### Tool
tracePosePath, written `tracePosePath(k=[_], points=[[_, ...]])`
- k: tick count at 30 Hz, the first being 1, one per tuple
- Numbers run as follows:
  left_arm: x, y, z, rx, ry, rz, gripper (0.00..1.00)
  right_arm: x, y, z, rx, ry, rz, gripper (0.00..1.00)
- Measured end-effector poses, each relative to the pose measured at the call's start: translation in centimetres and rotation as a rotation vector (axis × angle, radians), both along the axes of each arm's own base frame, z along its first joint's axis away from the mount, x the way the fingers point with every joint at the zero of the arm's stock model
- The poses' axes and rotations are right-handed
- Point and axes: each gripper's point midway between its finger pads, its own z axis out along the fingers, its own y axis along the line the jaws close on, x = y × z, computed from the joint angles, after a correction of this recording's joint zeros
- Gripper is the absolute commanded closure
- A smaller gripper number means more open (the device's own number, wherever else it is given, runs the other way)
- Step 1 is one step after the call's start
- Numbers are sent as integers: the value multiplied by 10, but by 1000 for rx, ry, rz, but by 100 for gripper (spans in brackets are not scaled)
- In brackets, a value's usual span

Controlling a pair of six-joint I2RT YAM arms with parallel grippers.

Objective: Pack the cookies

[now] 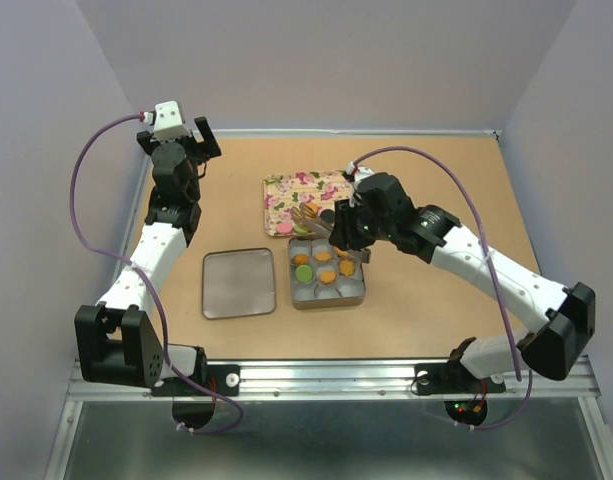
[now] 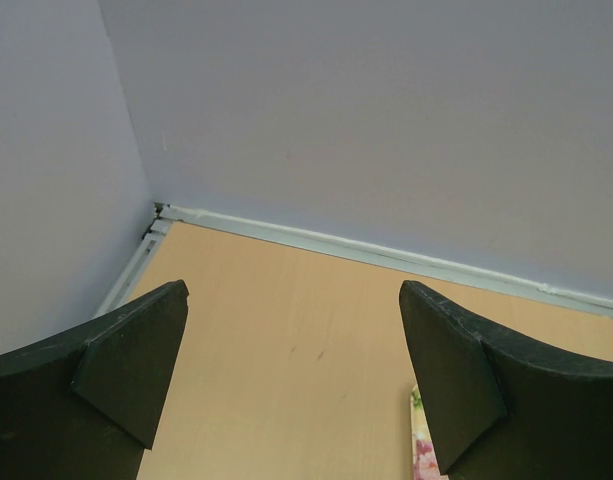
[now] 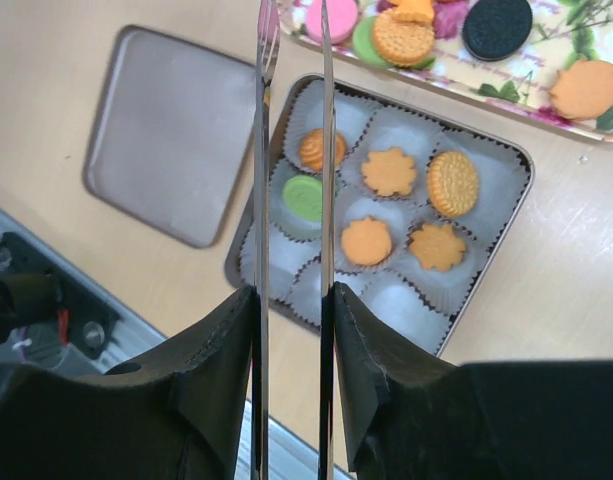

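"Six cookies (image 3: 389, 172) are in the tin (image 1: 328, 302), and more wait on the floral tray (image 3: 456, 62) just beyond it. Any trouble ahead?"

"The right gripper (image 3: 293, 292) is clamped on thin tongs (image 3: 326, 150). The blades are nearly parallel, with nothing visibly between them. An off-centre squeeze could flip a cookie out or miss the empty paper cups (image 3: 404, 312). The left gripper (image 2: 294, 340) hangs wide apart and empty, far-left."

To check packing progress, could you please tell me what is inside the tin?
Six cookies sit in paper cups: five orange, one green. The tongs cover strips of some cups.
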Motion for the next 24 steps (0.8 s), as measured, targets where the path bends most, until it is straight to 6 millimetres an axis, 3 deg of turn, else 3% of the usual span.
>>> tracePosePath(k=[10,19,24], points=[[0,-1,0,0,0,-3,1,45,0,-61,-245,39,-91,57],[0,-1,0,0,0,-4,1,67,6,-51,-287,-22,-97,55],[0,-1,0,1,0,-3,1,77,14,-57,-309,-27,-85,55]])
